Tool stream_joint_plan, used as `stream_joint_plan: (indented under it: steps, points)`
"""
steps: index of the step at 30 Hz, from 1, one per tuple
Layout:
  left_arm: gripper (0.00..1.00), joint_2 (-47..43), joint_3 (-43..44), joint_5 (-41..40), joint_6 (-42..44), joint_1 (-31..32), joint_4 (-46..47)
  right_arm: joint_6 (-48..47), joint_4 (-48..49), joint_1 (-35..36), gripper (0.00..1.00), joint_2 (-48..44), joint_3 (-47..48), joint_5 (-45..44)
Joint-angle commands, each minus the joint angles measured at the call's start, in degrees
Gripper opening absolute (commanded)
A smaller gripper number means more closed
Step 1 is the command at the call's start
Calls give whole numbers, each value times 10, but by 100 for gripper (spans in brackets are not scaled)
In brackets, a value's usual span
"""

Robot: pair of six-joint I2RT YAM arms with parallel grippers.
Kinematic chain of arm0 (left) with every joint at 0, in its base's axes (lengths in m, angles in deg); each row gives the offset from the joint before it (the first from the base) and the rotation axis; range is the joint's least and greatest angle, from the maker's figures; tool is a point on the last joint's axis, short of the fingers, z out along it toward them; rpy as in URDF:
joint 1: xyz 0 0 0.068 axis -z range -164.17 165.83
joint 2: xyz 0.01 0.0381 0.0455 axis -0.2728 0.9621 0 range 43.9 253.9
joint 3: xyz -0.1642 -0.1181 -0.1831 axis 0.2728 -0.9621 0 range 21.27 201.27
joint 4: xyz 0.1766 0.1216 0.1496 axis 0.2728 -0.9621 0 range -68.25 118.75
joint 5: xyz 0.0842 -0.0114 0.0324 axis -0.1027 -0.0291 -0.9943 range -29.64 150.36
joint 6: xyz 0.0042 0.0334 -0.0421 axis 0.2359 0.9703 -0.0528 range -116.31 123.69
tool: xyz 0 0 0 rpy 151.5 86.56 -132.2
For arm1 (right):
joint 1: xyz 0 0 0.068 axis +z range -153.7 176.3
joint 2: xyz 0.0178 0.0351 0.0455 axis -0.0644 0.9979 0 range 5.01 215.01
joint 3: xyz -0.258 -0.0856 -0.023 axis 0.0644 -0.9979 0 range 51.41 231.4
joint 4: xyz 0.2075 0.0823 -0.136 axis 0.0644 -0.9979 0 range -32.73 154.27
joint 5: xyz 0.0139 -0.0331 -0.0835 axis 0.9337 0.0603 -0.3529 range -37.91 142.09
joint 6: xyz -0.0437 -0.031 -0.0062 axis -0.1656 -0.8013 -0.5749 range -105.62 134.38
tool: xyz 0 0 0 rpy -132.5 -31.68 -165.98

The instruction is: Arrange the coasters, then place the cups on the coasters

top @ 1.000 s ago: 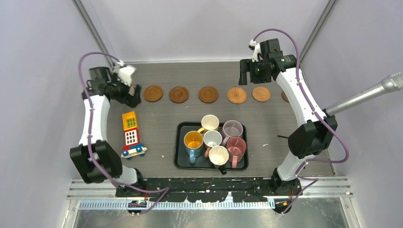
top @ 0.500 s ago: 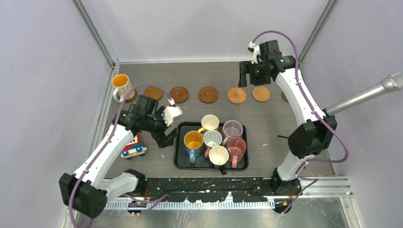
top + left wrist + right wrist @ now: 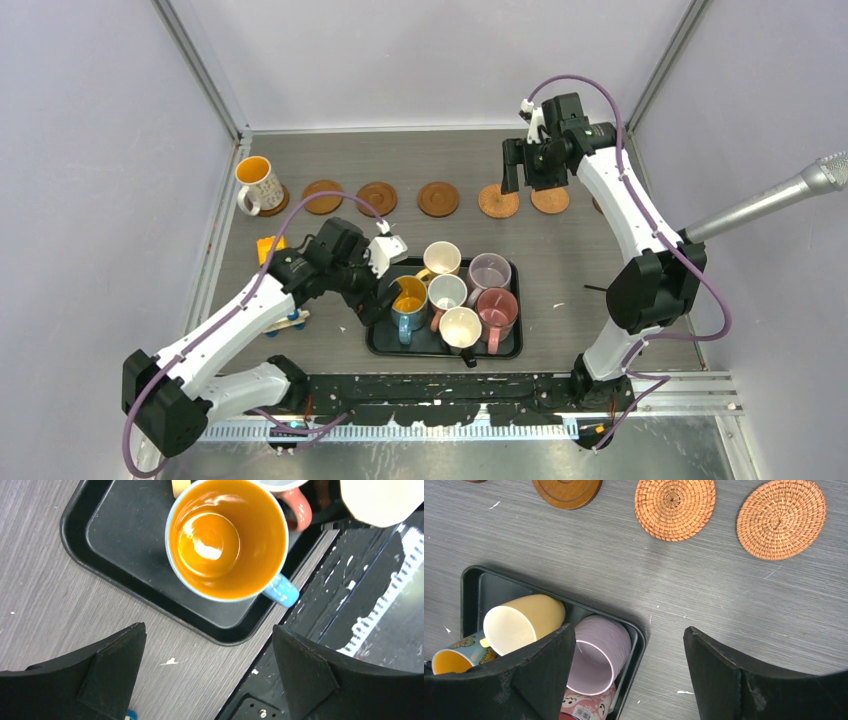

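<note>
Your left tool [image 3: 207, 630] hangs wide open beside the blue mug [image 3: 227, 540] in the tray [image 3: 115, 535]; your right tool [image 3: 629, 632], slightly less wide, hovers near the surface's far-edge coasters [image 3: 675, 507].

Bare tray floor [image 3: 115, 535] lies left of the blue mug [image 3: 227, 540]; yellow mug [image 3: 441, 257] behind and white mug [image 3: 447, 291] right crowd it.
</note>
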State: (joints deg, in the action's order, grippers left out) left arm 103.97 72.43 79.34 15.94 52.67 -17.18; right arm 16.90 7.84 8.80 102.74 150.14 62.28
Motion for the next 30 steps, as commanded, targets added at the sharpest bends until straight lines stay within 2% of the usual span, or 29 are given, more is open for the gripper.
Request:
stream_joint_plan:
  steps: [1,11,18,24,28,30]
  points:
    - [100,20,9,4,-92,14,50,2,5,-3,84,-37,-3,4]
    - [100,30,-17,-149,-192,133,101,9,6,-3,84,-33,-13,11]
    - [100,65,-20,-243,-261,178,99,9,4,-3,84,-26,-10,16]
    - [100,82,-15,-323,-249,178,94,19,4,-2,84,-24,-10,25]
    - [100,67,-23,-319,-216,149,109,16,4,-3,84,-25,-8,27]
    - [96,74,-23,-315,-199,127,116,15,5,-2,84,-25,-7,28]
